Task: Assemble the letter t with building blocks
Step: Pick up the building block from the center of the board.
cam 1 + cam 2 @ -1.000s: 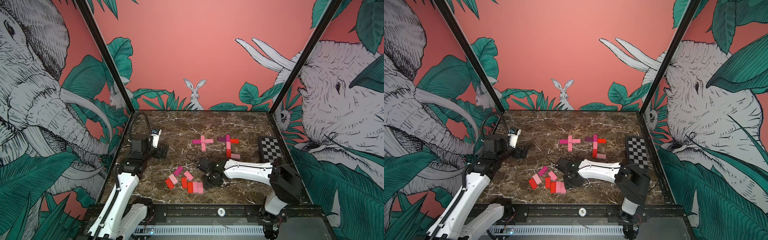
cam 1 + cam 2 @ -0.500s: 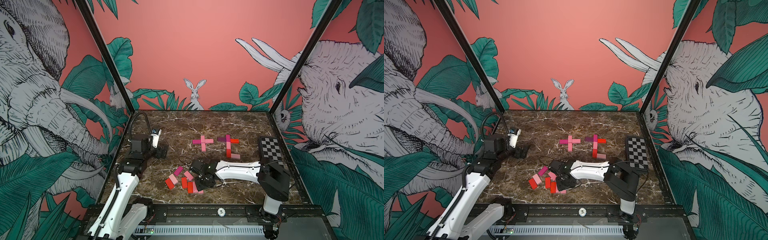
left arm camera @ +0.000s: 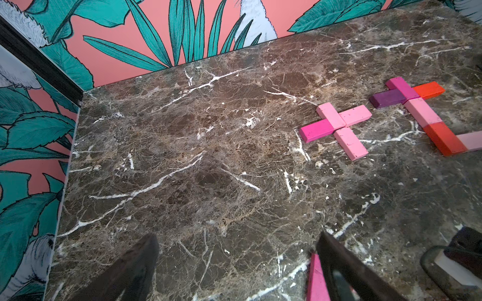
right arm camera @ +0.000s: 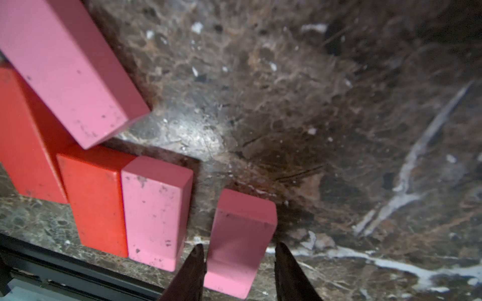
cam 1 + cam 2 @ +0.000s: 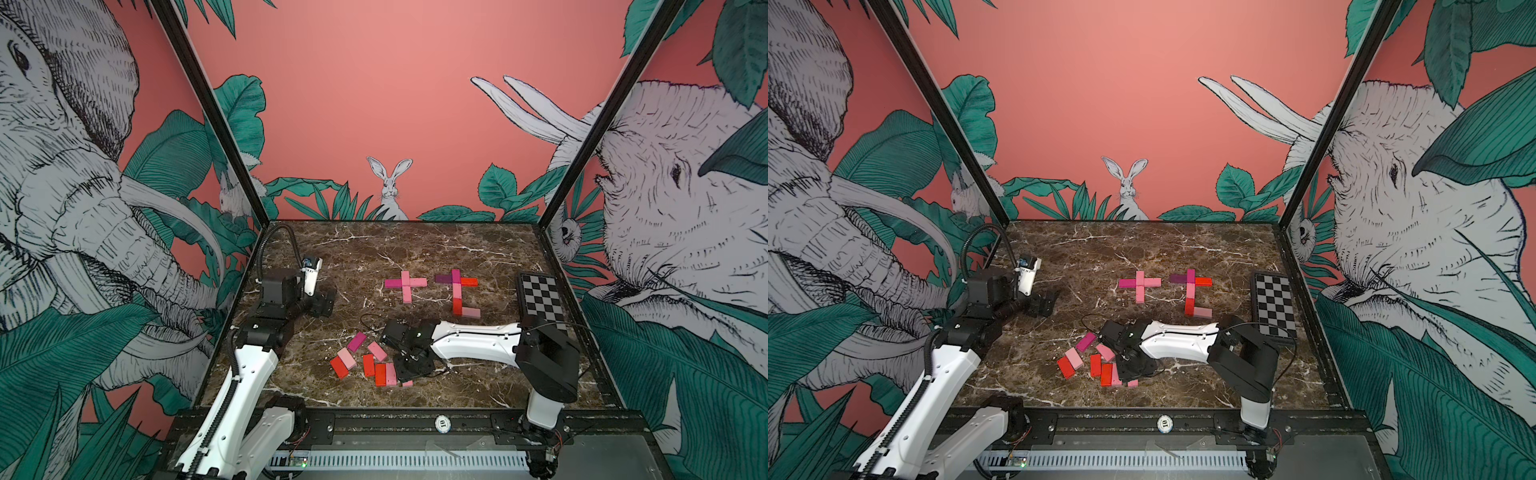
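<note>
The right claw (image 4: 240,245) is seen low over the loose building blocks (image 5: 365,363) near the front of the counter (image 5: 374,249). Its narrowed jaws are set astride one end of a pink block (image 4: 245,216) — one fingertip (image 4: 198,260) is against the block's side, while a sliver of gap appears at the other, so whether the block is actually pinched cannot be told. Just beside that block, a second pink block (image 4: 156,213) and a red one (image 4: 96,200) are laid side by side, touching. The left claw (image 3: 237,235) is held wide, with nothing between its fingers, above bare counter at the left side. Farther back, two flat figures are laid out near each other — a cross of pink and magenta blocks (image 5: 406,284), and a taller one (image 5: 456,293) made of dark purple, magenta, red and pink pieces, with a pale pink foot turned sideways. A checkerboard plate (image 5: 540,297) is seen by the right edge.
</note>
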